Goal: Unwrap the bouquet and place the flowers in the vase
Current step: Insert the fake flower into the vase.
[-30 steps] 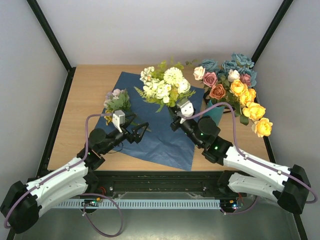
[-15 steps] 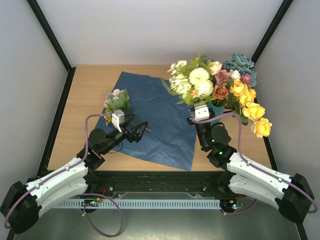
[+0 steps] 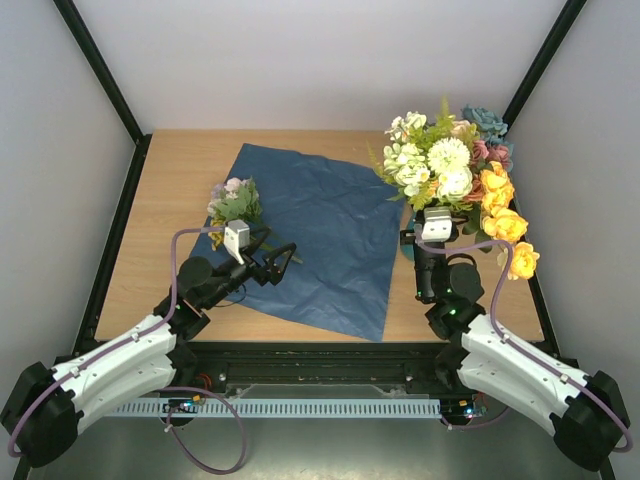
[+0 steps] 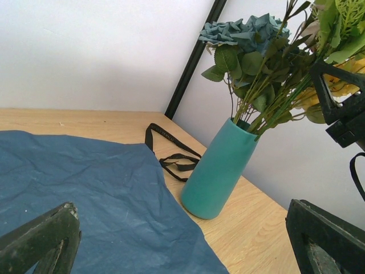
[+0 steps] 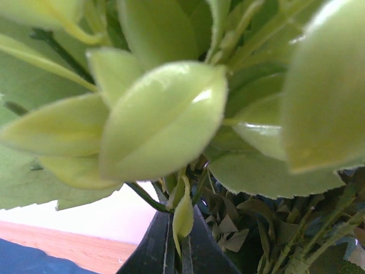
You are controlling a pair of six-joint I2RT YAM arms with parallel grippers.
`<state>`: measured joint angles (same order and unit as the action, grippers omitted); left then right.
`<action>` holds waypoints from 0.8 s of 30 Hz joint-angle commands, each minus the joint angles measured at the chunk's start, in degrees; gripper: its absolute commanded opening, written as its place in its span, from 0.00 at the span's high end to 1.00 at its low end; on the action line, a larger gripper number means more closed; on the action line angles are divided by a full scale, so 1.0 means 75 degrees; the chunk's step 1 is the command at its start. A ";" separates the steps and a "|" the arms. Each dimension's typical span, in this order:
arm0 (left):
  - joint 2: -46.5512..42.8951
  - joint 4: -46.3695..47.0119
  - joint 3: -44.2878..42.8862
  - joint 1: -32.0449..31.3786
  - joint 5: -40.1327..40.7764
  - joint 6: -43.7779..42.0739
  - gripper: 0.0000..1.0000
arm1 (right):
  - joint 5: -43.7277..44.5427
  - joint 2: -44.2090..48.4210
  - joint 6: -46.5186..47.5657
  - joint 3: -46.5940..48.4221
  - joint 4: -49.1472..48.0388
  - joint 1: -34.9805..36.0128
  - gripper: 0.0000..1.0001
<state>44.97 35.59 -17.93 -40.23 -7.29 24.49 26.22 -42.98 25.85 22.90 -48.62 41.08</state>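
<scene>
Putting flowers into the vase point(image 4: 219, 171) is judged to be the step in hand.

In the top view, the white and green bunch point(image 3: 430, 165) is held up at the far right of the worktop point(image 3: 170, 170), among other blooms. The right jaws are closed on its stems. The vase is mostly hidden here. A small bunch point(image 3: 235, 200) lies by the blue paper point(image 3: 320, 230) and is yet to be fetched.

In the left wrist view, the vase is seen upright just beside the paper, with stems in it. The left jaws are wide open and empty. Whether the held stems are inside the mouth cannot be told.

In the right wrist view, mostly blurred leaves point(image 5: 165, 120) and pinched stems are seen. Next, the stems should be lowered straight into the mouth and then let go.
</scene>
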 commanded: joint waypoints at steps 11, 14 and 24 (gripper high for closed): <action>-0.0006 0.0257 -0.0008 -0.0027 -0.0106 0.0027 0.01 | -0.0730 -0.0562 0.0913 -0.0702 -0.3070 -0.0175 0.99; -0.0020 0.0249 -0.0008 -0.0027 -0.0118 0.0028 0.01 | -0.0786 -0.0801 0.1090 -0.0654 -0.3303 -0.0169 0.99; 0.0035 0.0299 -0.0011 -0.0027 -0.0180 0.0061 0.00 | -0.0618 -0.1277 0.1564 -0.0777 -0.4165 -0.0405 0.99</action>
<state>45.17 35.64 -17.93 -40.23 -7.70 24.88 21.89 -52.12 36.56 17.63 -72.62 39.00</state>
